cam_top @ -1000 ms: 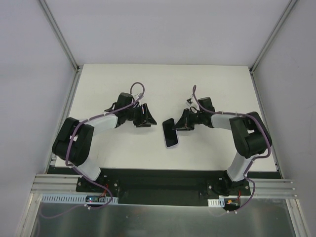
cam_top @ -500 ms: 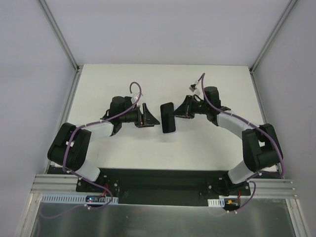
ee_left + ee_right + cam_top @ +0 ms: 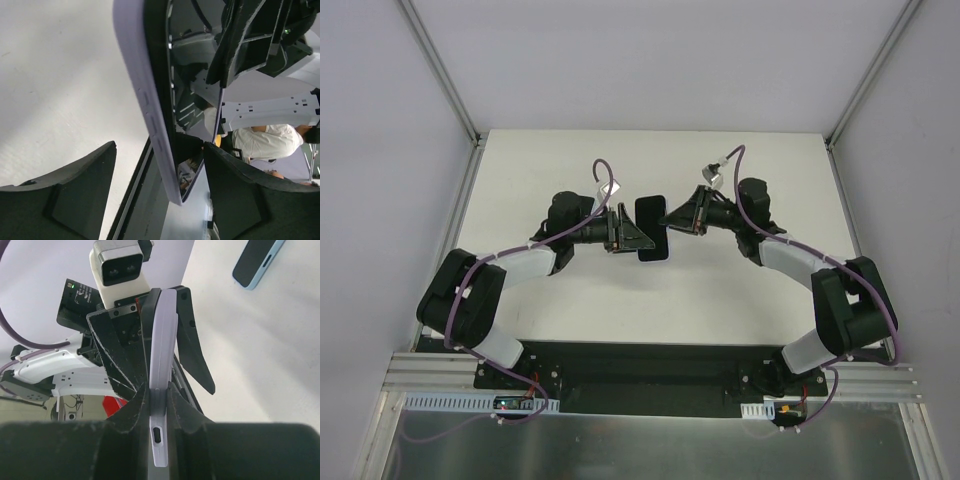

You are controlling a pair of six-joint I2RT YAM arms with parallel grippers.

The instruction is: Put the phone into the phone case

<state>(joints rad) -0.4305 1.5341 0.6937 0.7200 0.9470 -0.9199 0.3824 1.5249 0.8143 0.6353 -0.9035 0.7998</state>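
My right gripper (image 3: 672, 222) (image 3: 158, 390) is shut on one end of the lavender phone case (image 3: 650, 212) (image 3: 162, 340) and holds it above the middle of the table, dark glossy face up. My left gripper (image 3: 640, 234) (image 3: 160, 147) is open. Its two fingers stand either side of the case's (image 3: 135, 65) other end with gaps on both sides. The phone (image 3: 257, 262), a dark slab with a light blue rim, lies flat on the table in the right wrist view. I cannot make it out in the top view.
The white table (image 3: 570, 170) is bounded by grey walls and metal rails (image 3: 440, 70) at the left, right and back. Both arms reach inward and meet at the table's centre.
The right gripper has carried the case left and farther back, off the table. The left gripper has swung right to meet it, and its open fingers now straddle the case.
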